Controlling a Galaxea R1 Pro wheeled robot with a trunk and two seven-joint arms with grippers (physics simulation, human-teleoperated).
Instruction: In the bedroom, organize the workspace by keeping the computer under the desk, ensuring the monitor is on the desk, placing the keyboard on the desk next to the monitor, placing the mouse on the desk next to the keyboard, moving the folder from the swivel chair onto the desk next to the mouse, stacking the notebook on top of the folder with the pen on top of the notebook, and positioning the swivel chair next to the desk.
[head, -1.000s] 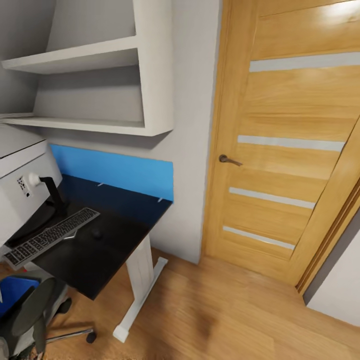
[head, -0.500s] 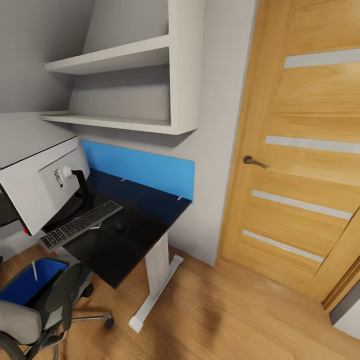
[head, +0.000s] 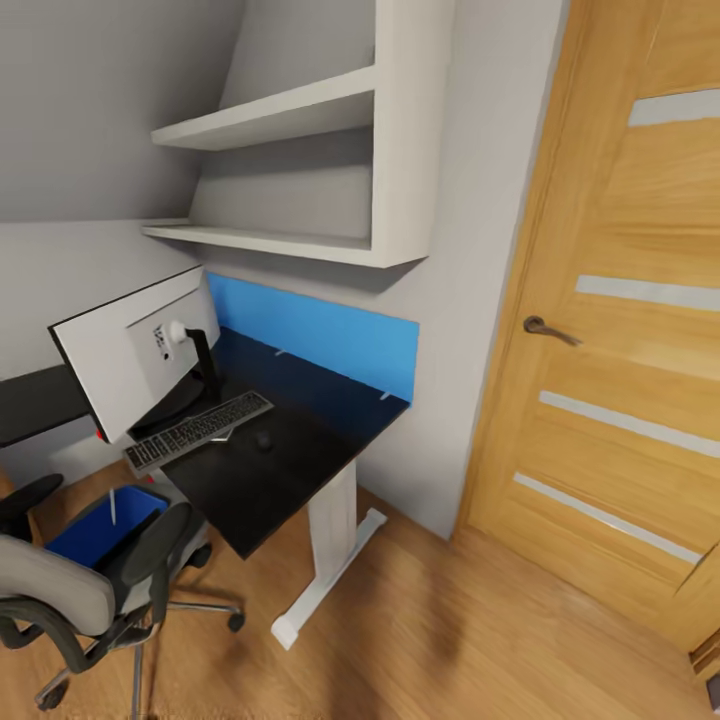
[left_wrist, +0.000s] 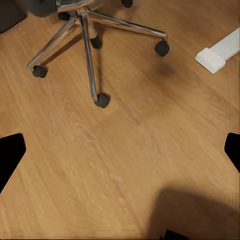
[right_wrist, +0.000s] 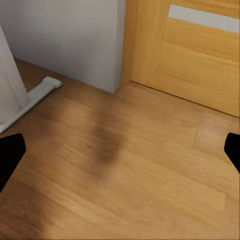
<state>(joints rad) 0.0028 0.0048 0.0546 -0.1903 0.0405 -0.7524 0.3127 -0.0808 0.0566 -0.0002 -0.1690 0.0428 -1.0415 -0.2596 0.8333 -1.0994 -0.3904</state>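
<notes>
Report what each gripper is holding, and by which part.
Nothing is held: left gripper and right gripper are both open over bare wooden floor.

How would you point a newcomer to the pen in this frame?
Start at the black-topped desk under the white wall shelves, then drop to the grey swivel chair in front of it. A blue folder lies on its seat; the pen is the slim white stick on that blue.

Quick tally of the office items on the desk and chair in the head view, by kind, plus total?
Monitor: 1
Keyboard: 1
Mouse: 1
Folder: 1
Pen: 1
Total: 5
</notes>
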